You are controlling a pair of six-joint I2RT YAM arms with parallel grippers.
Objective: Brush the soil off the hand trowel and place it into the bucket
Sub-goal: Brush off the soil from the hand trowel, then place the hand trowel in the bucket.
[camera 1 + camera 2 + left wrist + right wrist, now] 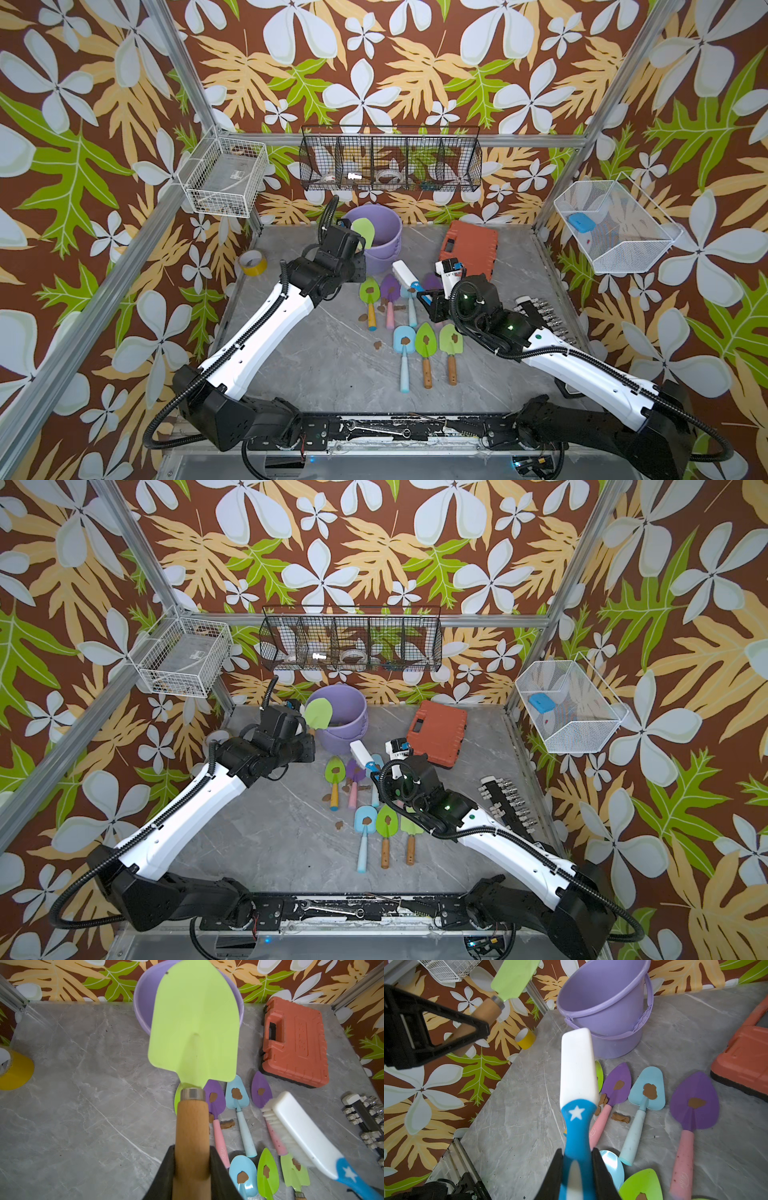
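Note:
My left gripper (192, 1152) is shut on the wooden handle of a light-green hand trowel (194, 1022). Its blade (363, 232) hangs over the near rim of the lavender bucket (384, 243) and looks clean in the left wrist view. My right gripper (577, 1155) is shut on the blue handle of a white brush (578, 1068), held above the trowels lying on the table, right of the bucket (604, 1001). Brown soil (650, 1091) sits on those trowels' blades, and loose blobs (377, 344) lie on the tabletop.
Several trowels (424, 345) lie in two rows mid-table. An orange tool case (471, 247) sits right of the bucket, a yellow tape roll (252, 262) at the left edge, a socket rail (544, 316) at the right. Wire baskets (390, 164) hang on the walls.

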